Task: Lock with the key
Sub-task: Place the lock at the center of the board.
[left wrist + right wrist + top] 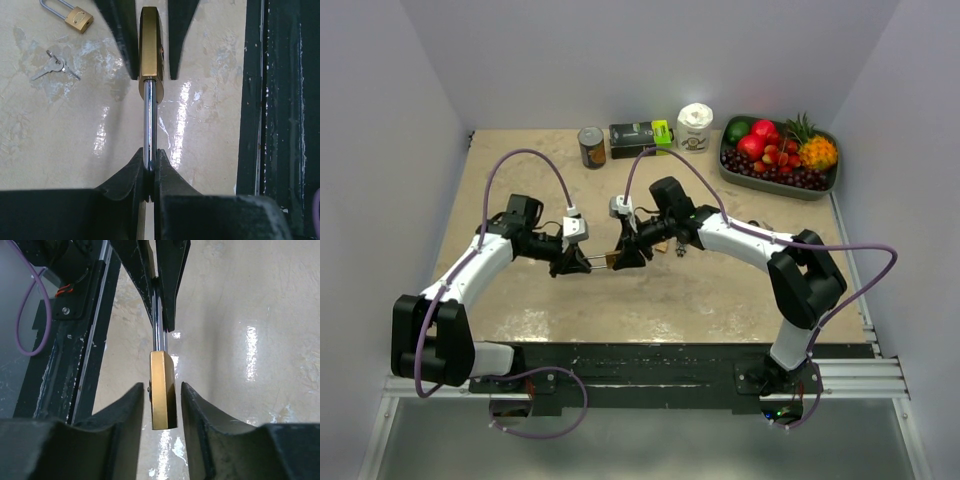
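A brass padlock [611, 262] hangs in the air between my two grippers above the table's middle. My left gripper [150, 161] is shut on its chrome shackle [149, 117]; the brass body [151, 45] points away from it. My right gripper [162, 396] is open, one finger on each side of the brass body [163, 390], with gaps on both sides. A pair of keys on a ring [54, 66] lies on the table, away from both grippers. A second, smaller brass padlock [77, 19] lies near the keys.
At the table's back stand a brown can [591, 146], a black and green box [640, 134], a white tub [695, 127] and a grey tray [836, 172] of fruit. The black mounting rail [670, 360] runs along the near edge.
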{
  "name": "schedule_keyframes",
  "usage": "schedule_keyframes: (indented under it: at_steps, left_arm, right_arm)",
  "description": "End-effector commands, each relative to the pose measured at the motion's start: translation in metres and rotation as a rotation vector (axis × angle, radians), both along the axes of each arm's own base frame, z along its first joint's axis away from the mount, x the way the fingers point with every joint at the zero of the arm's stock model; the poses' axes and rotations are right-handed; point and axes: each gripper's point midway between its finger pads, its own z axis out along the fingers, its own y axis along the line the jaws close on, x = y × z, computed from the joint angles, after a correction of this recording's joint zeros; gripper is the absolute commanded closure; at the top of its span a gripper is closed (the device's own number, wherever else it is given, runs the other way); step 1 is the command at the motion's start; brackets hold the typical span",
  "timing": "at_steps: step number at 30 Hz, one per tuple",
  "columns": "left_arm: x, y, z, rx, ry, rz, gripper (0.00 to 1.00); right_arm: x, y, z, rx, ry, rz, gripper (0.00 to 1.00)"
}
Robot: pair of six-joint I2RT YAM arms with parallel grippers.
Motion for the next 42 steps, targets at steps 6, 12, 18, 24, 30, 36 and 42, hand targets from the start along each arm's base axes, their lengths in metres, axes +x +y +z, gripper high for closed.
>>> schedule_keyframes:
  at_steps: [6, 12, 18, 24, 30, 36, 42]
  left_arm:
    - [0.009, -0.013, 0.029, -0.104, -0.057, 0.001, 1.00]
    - [0.063, 0.012, 0.048, -0.163, 0.022, 0.319, 0.47]
    - [0.126, 0.057, 0.090, -0.353, 0.231, 0.826, 0.36]
    - [0.145, 0.055, 0.128, -0.577, 0.439, 0.991, 0.01]
    - [0.159, 0.049, 0.147, -0.747, 0.533, 1.052, 0.01]
    - [0.150, 0.019, 0.144, -0.819, 0.656, 0.990, 0.01]
    - [0.150, -0.002, 0.136, -0.808, 0.704, 0.996, 0.01]
  right_arm:
    - [0.002, 0.003, 0.017, 0.024, -0.069, 0.012, 1.00]
    - [0.029, 0.000, 0.028, 0.032, -0.047, -0.132, 1.00]
    - [0.125, -0.022, 0.084, 0.220, 0.071, -0.592, 1.00]
    - [0.171, -0.033, 0.131, 0.366, 0.056, -0.849, 1.00]
    - [0.172, -0.014, 0.149, 0.410, 0.042, -0.897, 1.00]
    - [0.163, 0.006, 0.164, 0.462, 0.062, -0.892, 1.00]
    - [0.148, 0.022, 0.169, 0.458, 0.061, -0.901, 1.00]
